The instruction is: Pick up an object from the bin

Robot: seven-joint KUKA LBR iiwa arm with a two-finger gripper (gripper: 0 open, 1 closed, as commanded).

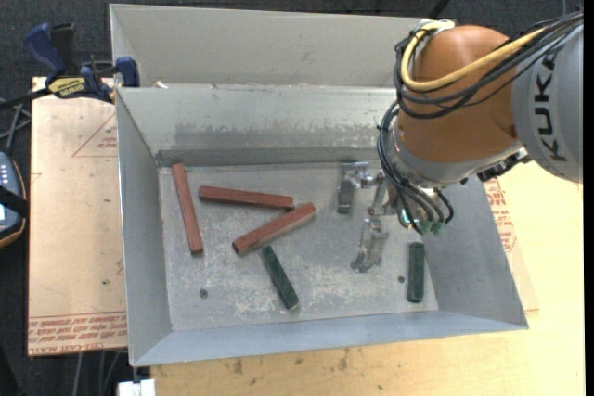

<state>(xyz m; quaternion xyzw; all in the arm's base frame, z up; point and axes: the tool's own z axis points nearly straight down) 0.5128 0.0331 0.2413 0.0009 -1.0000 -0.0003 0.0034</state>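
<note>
Camera view: slanted brown stick (274,229) lies at centre of grey bin (139,227), just left of pincer (361,218), fingers spread w/ nothing btwn them; dark green stick (416,272) at lower right.

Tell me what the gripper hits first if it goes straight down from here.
Probably the bin floor: the gripper points down, open, over bare metal, the nearest brown stick lying beside it, apart. Depth is unclear.

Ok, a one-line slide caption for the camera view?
Jaws open and empty over the bin floor, between red-brown sticks and a dark green stick by the right wall.
</note>
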